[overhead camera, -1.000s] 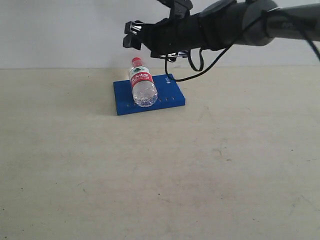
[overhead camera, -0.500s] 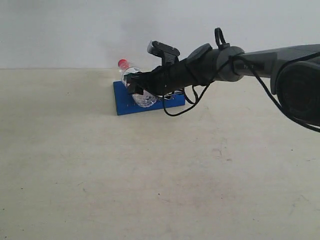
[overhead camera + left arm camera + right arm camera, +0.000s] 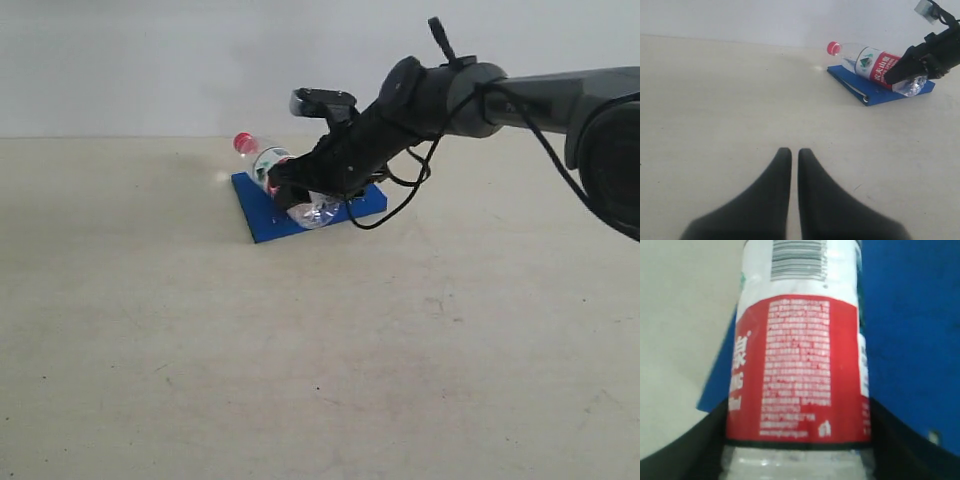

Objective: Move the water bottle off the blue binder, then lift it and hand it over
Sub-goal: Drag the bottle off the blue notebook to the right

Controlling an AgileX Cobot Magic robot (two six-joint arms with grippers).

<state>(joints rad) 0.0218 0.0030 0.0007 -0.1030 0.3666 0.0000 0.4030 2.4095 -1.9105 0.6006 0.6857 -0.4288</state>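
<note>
The water bottle [image 3: 262,160] lies on its side across the blue binder [image 3: 262,218], its red cap [image 3: 243,142] reaching past the binder's far left edge. My right gripper [image 3: 292,186] is shut on the bottle's lower body, just below the red label. In the right wrist view a dark finger sits on each side of the bottle [image 3: 797,365], with the binder [image 3: 910,340] beneath. The left wrist view shows the bottle [image 3: 867,62], binder [image 3: 875,94] and right gripper [image 3: 920,57] far off. My left gripper [image 3: 794,152] is shut on nothing, high over the table.
The beige tabletop [image 3: 300,350] spreads out around the binder, with a pale wall [image 3: 150,60] behind it. The right arm's black cable [image 3: 395,200] loops down beside the binder's right end.
The right arm came down from above the bottle and closed on it. The bottle's cap has swung left, and the binder has turned slightly under it.
</note>
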